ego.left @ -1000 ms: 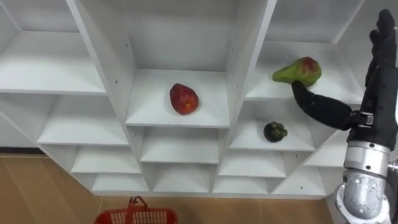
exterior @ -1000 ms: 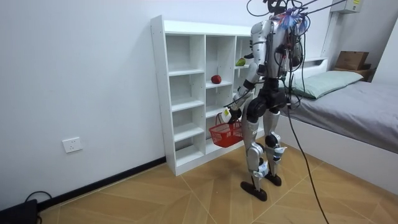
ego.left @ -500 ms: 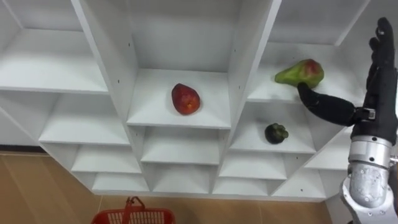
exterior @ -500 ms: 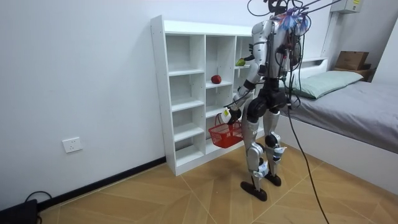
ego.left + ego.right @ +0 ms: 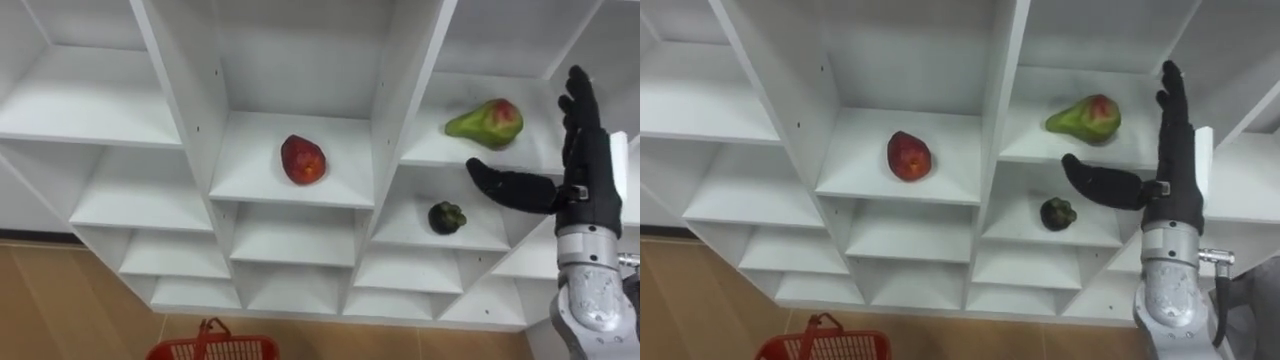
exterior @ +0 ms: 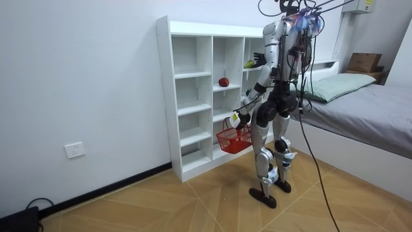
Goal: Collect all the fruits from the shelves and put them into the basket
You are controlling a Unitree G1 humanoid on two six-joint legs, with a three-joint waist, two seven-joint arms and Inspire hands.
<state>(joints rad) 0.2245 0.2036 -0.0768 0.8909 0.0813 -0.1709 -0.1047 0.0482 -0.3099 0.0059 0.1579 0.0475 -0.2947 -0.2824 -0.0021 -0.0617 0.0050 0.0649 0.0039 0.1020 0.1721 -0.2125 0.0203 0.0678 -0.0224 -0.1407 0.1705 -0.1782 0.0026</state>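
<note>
Holds right hand (image 5: 578, 172) raised flat, fingers straight, thumb spread, grasping nothing, just right of red-green pear (image 5: 486, 122) on upper right shelf, apart from it. Carries red basket (image 6: 234, 138) low at left hand (image 6: 237, 119), grip too small to tell. Faces white closet (image 5: 175, 100): red apple (image 5: 302, 160) in middle compartment, dark fruit (image 5: 446, 217) below pear.

Black right hand (image 5: 583, 180) on a silver cylindrical forearm, silver-grey limbs, dark trailing cables.
</note>
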